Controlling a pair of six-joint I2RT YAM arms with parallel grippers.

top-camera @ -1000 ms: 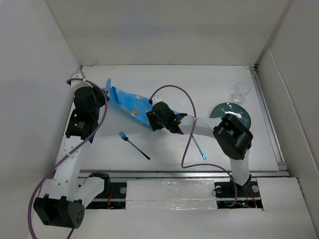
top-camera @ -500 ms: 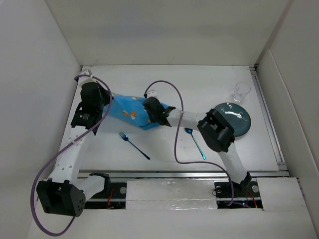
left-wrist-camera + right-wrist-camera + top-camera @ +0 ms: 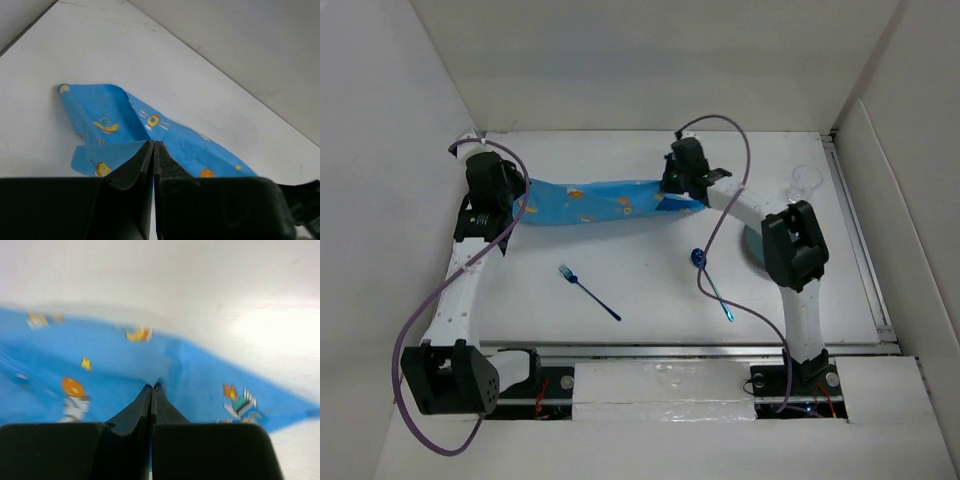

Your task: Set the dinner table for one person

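Note:
On the white dinner table [image 3: 650,300] a blue cartoon-printed placemat [image 3: 592,198] is stretched out in a long band across the far half. My left gripper [image 3: 518,196] is shut on its left end; the wrist view shows the closed fingertips [image 3: 153,144] pinching a cloth fold [image 3: 107,155]. At the other end my right gripper [image 3: 672,194] is also shut on the placemat [image 3: 100,365], with cloth bunched at its tips [image 3: 153,386].
A blue fork [image 3: 588,292] lies left of centre and a blue spoon [image 3: 712,283] right of centre. A teal plate [image 3: 752,243] is mostly hidden under the right arm. A clear glass [image 3: 805,184] stands at the far right.
The right gripper closed on the placemat and swung far and to the right, pulling the crumpled cloth into a long band. The left gripper shifted farther back, still gripping its end.

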